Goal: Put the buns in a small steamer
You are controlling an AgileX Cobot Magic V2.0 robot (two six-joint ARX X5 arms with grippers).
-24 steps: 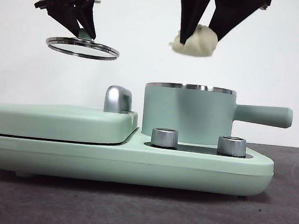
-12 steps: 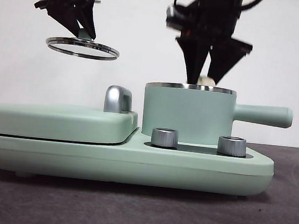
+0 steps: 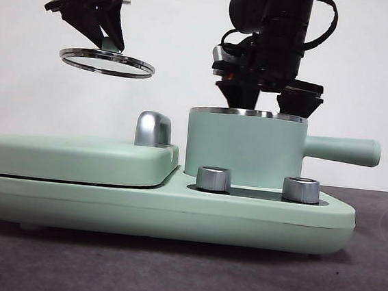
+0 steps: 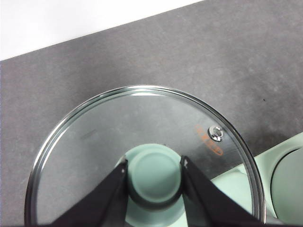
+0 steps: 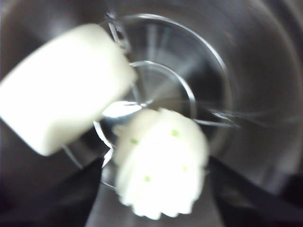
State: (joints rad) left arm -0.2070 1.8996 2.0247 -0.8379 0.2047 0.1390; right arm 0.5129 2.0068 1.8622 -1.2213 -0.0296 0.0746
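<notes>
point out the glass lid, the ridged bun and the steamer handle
glass lid [image 4: 94, 142]: left wrist view, on the glass pane
ridged bun [image 5: 161, 163]: right wrist view, on its dotted top
steamer handle [image 3: 341, 149]: front view, mid-shaft

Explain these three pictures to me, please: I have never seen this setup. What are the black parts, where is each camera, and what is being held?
The black parts are two robot arms, each ending in a two-jawed gripper. The front view looks level across the table at a mint-green cooker carrying the small steamer, a pot with a long side handle. The other two pictures come from cameras on the arms' wrists. The left gripper is shut on the green knob of the glass lid and holds it in the air, off to the side of the pot. The right gripper reaches down into the pot. Its wrist view, which is blurred, shows the ridged bun with green dots between its jaws, and the smooth bun beside it inside the steel pot. Whether the ridged bun is released yet I cannot tell.
</notes>
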